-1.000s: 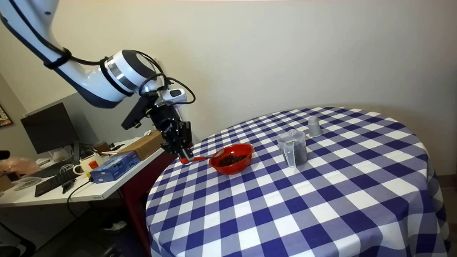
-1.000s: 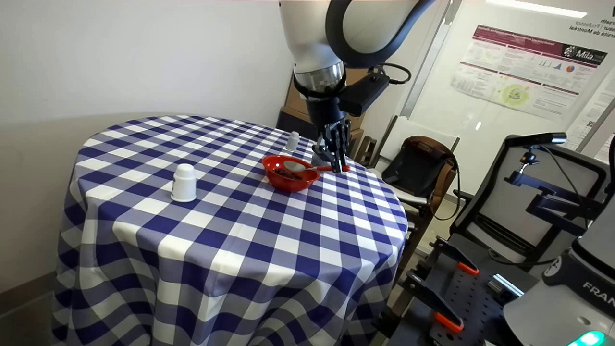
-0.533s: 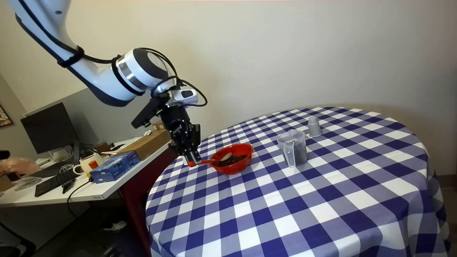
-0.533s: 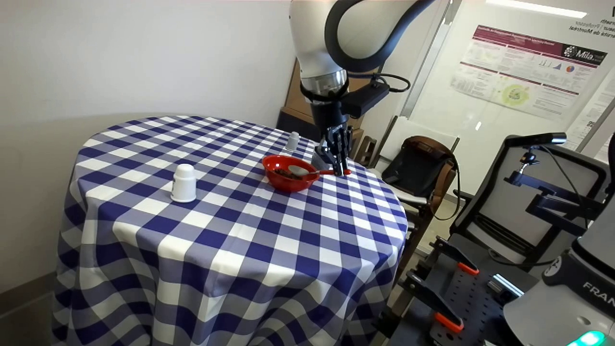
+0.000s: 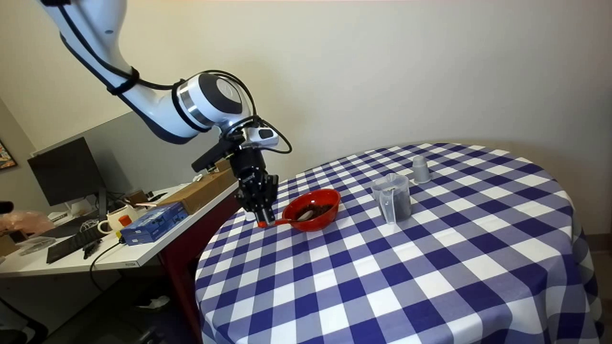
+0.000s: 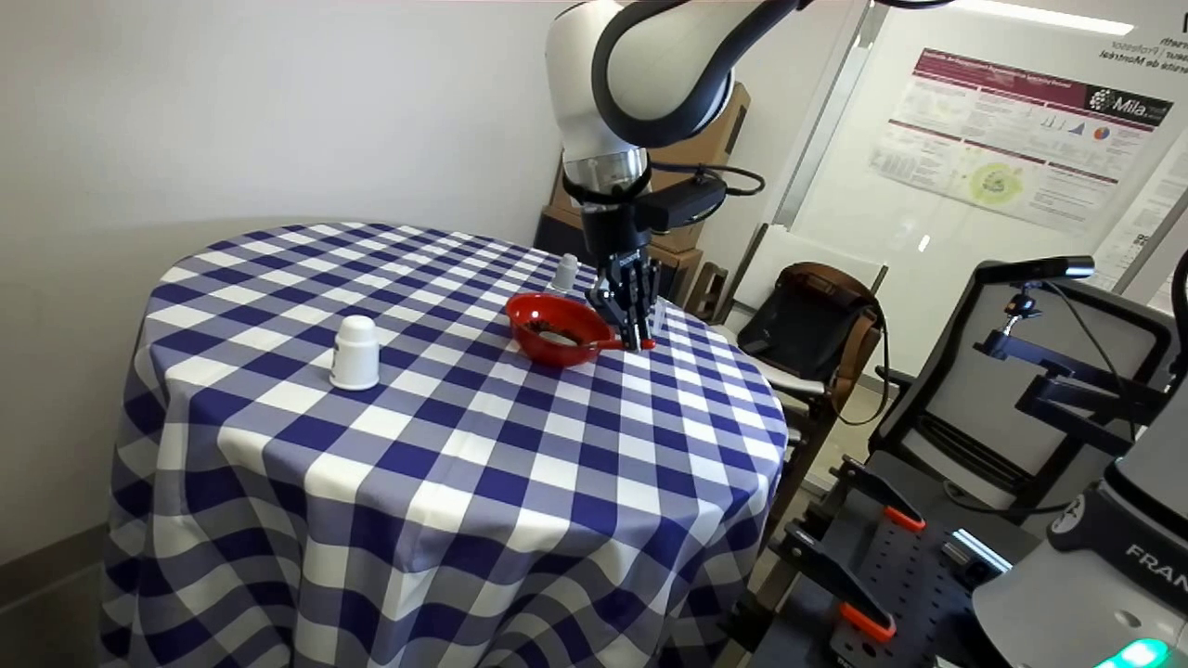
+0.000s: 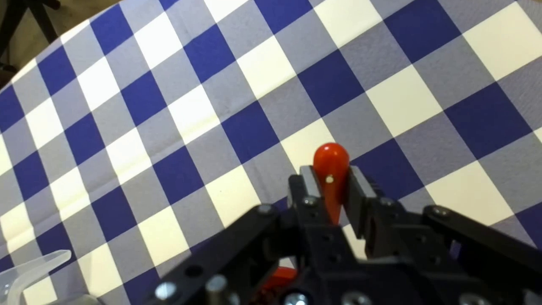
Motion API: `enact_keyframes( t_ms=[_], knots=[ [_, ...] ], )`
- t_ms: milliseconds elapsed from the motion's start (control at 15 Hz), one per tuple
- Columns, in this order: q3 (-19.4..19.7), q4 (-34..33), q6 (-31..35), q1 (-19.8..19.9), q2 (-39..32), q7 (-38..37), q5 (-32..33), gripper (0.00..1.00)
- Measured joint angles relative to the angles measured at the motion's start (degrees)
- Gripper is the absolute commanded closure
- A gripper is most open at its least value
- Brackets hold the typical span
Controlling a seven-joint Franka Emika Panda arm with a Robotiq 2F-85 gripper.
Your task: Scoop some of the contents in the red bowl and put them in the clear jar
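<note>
In exterior view: arm slopes down to gripper, tilted, jaws clamped on red handle of spoon; red bowl just beside gripper, spoon head inside among dark contents; clear jar farther off, beyond bowl. In exterior view: wrist camera juts out above gripper. Wrist view: handle end pokes out between fingertips.

Counted one red bowl, one red-handled spoon, one clear jar. Tallied two small pale containers, one checked tablecloth. Also logged one monitor, one mug, one blue box, two orange-tipped black clamps.
</note>
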State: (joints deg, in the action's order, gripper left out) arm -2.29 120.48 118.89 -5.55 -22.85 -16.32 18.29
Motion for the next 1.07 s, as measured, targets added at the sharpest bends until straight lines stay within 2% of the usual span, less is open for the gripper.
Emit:
enact_keyframes(
  t_ms=[467,1067],
  knots=[
    [1.01,-5.34,0.0,1.29,-2.69,2.48,-3.63,0.89],
    [1.04,-8.3,0.01,2.36,-2.93,5.05,-7.35,0.89]
  ],
)
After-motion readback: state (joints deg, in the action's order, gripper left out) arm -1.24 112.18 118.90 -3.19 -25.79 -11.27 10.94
